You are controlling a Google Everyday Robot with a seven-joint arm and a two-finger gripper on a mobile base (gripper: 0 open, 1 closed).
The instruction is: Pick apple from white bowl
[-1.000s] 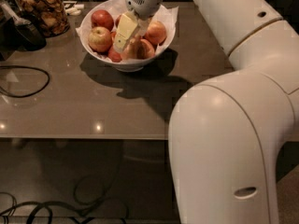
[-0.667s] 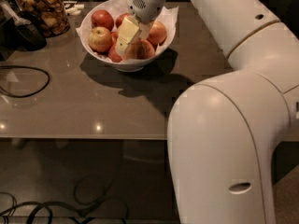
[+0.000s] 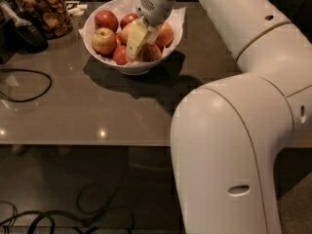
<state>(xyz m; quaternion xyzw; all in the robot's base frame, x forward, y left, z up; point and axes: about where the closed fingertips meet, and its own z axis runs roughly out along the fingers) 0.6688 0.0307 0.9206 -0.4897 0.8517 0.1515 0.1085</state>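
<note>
1. A smooth grey-brown counter (image 3: pixel 97 111) fills most of the view, with small points of light reflected near its front edge. Below that edge is a dark floor (image 3: pixel 146 179) with black cords (image 3: pixel 58 218) tangled on it.
2. At the far left, a loop of black cable (image 3: pixel 48 82) lies flat on the counter.
3. Behind the loop, at the back left corner, a glass jar (image 3: pixel 46 11) of brown snacks stands upright. A dark rounded object (image 3: pixel 29 35) sits just in front of it; I cannot tell what it is.
4. Right of the jar, near the back of the counter, stands the bowl (image 3: pixel 132 68), white, lined with crumpled paper (image 3: pixel 178 16) and casting a shadow towards the front. Red and yellow apples (image 3: pixel 104 40) are heaped inside it.
5. The gripper (image 3: pixel 143 47) reaches down into the right half of the bowl from above. Its pale fingers (image 3: pixel 136 35) are spread apart, with their tips among the fruit. The broad left one lies against the apples in the middle, and one apple (image 3: pixel 150 52) sits just below the gap. They are not clamped on anything.
6. The bulky white arm (image 3: pixel 234 130) runs from the gripper to the lower right, hiding the counter's right side.
</note>
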